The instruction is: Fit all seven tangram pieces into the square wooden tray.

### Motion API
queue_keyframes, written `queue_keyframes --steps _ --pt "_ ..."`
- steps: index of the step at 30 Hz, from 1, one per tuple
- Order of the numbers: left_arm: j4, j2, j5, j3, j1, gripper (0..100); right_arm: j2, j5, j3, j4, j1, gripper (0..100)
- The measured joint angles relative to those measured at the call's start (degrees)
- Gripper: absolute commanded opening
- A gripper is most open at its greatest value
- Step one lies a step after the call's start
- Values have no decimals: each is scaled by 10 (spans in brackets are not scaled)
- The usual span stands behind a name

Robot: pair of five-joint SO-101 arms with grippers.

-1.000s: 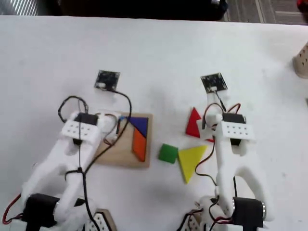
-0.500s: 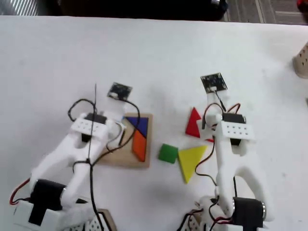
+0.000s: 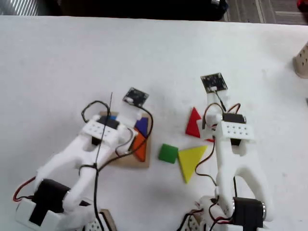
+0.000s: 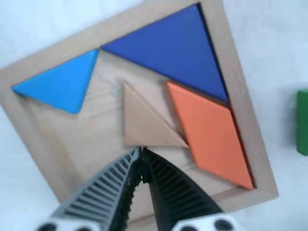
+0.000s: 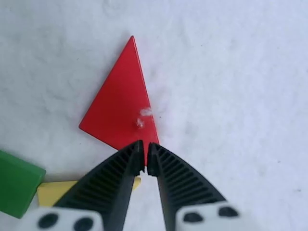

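Note:
The square wooden tray (image 4: pixel 242 103) holds a dark blue triangle (image 4: pixel 173 48), a light blue triangle (image 4: pixel 60 84), an orange parallelogram (image 4: pixel 209 130) and a wood-coloured triangle (image 4: pixel 144 122). My left gripper (image 4: pixel 142 153) hovers shut and empty over the tray, tips at the wood-coloured triangle's near edge. In the high view the left arm covers most of the tray (image 3: pixel 126 161). On the table right of it lie a green square (image 3: pixel 168 153), a yellow triangle (image 3: pixel 191 161) and a red triangle (image 3: pixel 193 122). My right gripper (image 5: pixel 145 156) is shut and empty at the red triangle's (image 5: pixel 120 103) near edge.
A tan perforated object (image 3: pixel 301 60) stands at the table's far right edge. Cables loop over both arms. The white table is open behind the tray and the loose pieces.
The left arm has swung to the right across the tray, now covering more of it. The right arm and the loose pieces have not moved.

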Motion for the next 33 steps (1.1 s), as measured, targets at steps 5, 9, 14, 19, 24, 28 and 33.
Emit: queue_keyframes --steps 5,9,14,19,24,28,33 --pt "18 -44 -1 0 -11 22 0 0 0 -1 -1 17" --pt "-21 -96 0 30 -55 22 0 0 0 -5 1 17" --pt "-73 -101 -1 53 -56 21 0 0 0 -5 0 17" --pt "-107 -64 21 47 -56 21 0 0 0 -5 0 17" --pt "-110 5 32 -1 -56 21 0 0 0 -5 0 17" --pt "-103 11 32 -11 -56 21 0 0 0 -5 0 17" --pt "-93 11 33 -11 -11 21 0 0 0 -5 0 17"
